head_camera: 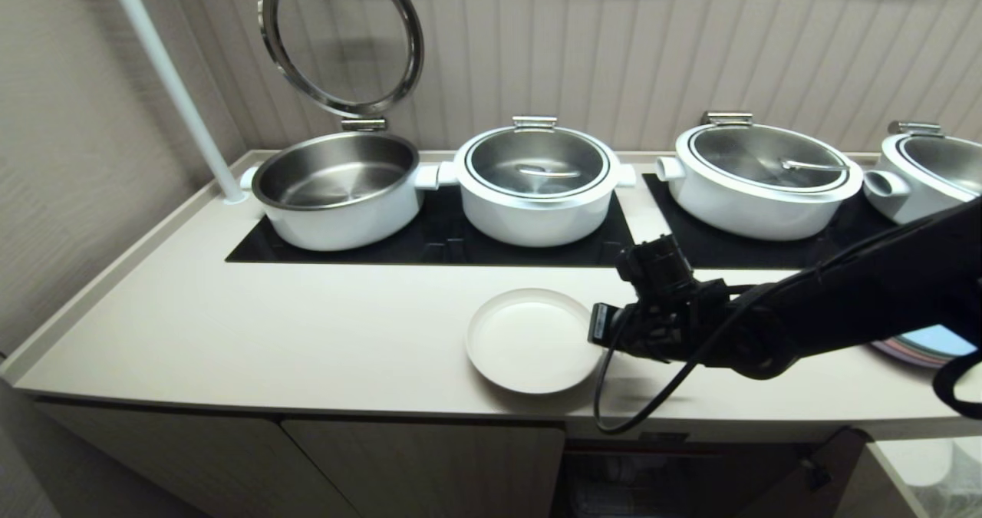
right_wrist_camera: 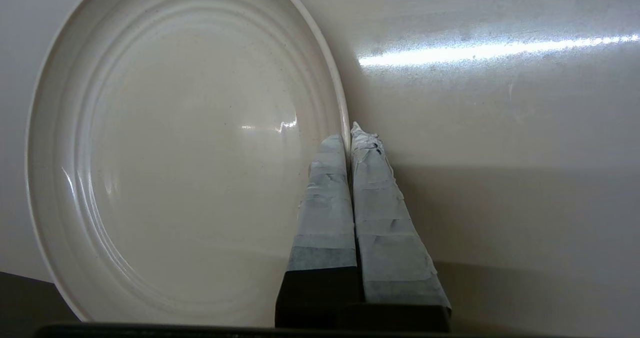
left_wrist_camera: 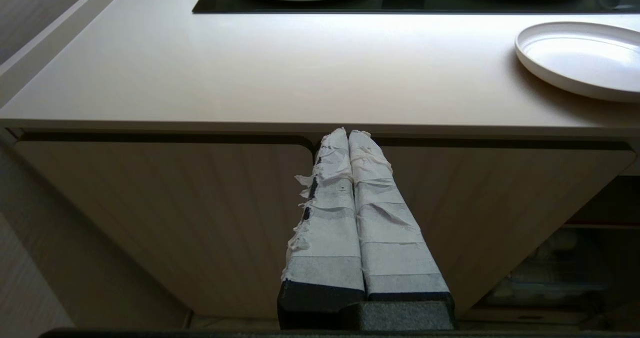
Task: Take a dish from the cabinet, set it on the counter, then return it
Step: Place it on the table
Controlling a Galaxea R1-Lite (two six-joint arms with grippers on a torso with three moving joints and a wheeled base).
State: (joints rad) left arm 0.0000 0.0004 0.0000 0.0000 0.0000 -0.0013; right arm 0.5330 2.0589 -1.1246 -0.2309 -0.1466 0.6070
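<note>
The dish (head_camera: 529,340), a plain cream-white plate, is held slightly tilted on the beige counter (head_camera: 268,334) near its front edge. From the right, my right gripper (head_camera: 601,328) reaches the dish's right rim. In the right wrist view the dish (right_wrist_camera: 185,147) fills about the left half of the frame, and my right gripper (right_wrist_camera: 350,135) is shut on its rim, one taped finger inside the dish and one outside. My left gripper (left_wrist_camera: 348,133) is shut on nothing, held low in front of the cabinet (left_wrist_camera: 150,218) doors. The dish (left_wrist_camera: 580,57) also shows there, on the counter (left_wrist_camera: 250,67).
Several white pots (head_camera: 537,184) stand on black glass panels (head_camera: 445,245) at the back; the leftmost (head_camera: 337,192) has its lid raised. A white pole (head_camera: 173,80) rises at the back left. A pastel plate stack (head_camera: 921,347) sits at the right. Below the dish, the cabinet (head_camera: 652,476) stands open.
</note>
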